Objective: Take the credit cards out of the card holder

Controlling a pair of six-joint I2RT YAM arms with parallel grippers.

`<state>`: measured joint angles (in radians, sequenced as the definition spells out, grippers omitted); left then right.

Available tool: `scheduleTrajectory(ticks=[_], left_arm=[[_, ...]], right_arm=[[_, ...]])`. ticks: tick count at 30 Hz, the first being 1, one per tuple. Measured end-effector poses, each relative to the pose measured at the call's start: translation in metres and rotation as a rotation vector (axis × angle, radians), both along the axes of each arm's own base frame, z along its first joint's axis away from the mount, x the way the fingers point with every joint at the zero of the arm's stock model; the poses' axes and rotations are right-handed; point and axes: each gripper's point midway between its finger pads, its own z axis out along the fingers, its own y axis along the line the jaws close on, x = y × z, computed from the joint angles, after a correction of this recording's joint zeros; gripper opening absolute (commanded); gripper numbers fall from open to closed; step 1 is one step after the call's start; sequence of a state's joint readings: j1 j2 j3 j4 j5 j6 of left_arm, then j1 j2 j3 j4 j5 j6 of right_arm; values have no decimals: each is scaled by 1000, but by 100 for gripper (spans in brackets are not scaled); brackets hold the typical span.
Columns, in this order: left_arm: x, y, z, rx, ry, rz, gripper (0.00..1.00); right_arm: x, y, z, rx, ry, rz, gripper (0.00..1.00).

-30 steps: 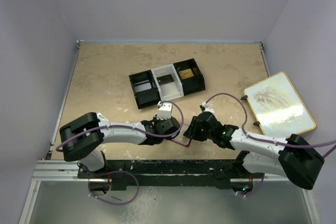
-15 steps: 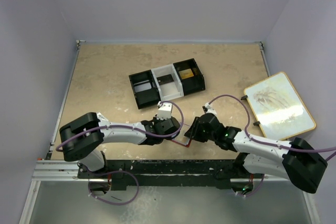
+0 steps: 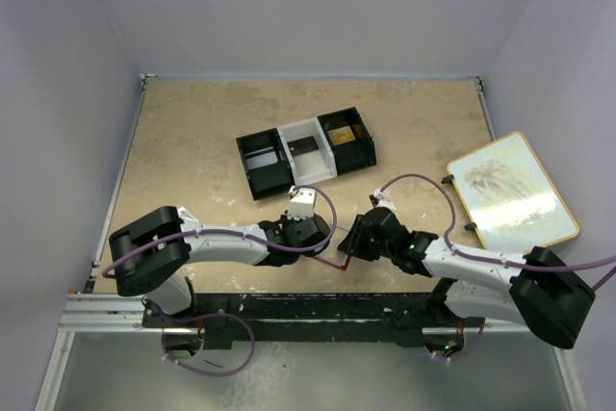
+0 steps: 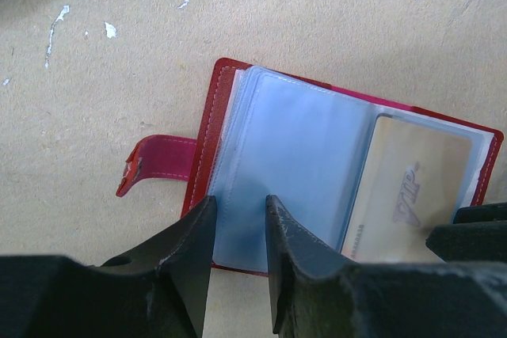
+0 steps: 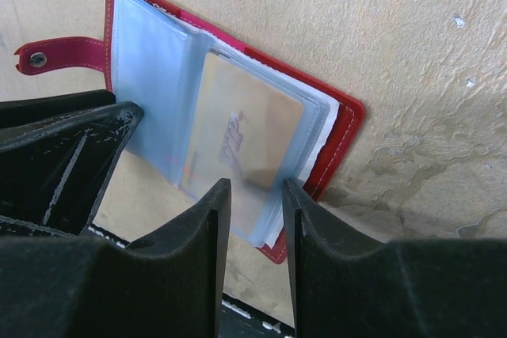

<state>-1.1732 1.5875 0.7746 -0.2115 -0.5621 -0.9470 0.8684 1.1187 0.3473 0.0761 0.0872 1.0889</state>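
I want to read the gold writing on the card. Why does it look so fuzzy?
Left wrist view: the card sits under a cloudy plastic sleeve, so its writing looks soft, and the black left fingers are blurry. Right wrist view: the card looks hazier still, and the right fingers are out of focus. Top external view: sharp, but the card holder is tiny there.

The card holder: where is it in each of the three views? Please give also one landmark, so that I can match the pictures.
Top external: low centre, mostly covered; only a thin red edge of the card holder shows.
Left wrist: lying open, centre to right.
Right wrist: lying open, upper left to centre.
Landmark: the beige VIP card in its sleeve, in both wrist views; not visible from above.
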Motion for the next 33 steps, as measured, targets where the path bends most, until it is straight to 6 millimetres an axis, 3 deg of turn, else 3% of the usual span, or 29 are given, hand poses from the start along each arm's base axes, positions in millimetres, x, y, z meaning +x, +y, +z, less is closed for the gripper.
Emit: scheduleTrajectory(ticks=[16, 33], left_arm=[[0, 0, 0, 10, 4, -1, 28], [0, 0, -1, 17, 3, -7, 27]], right_arm=[[15, 12, 24, 19, -73, 24, 34], [-3, -3, 1, -10, 7, 4, 36]])
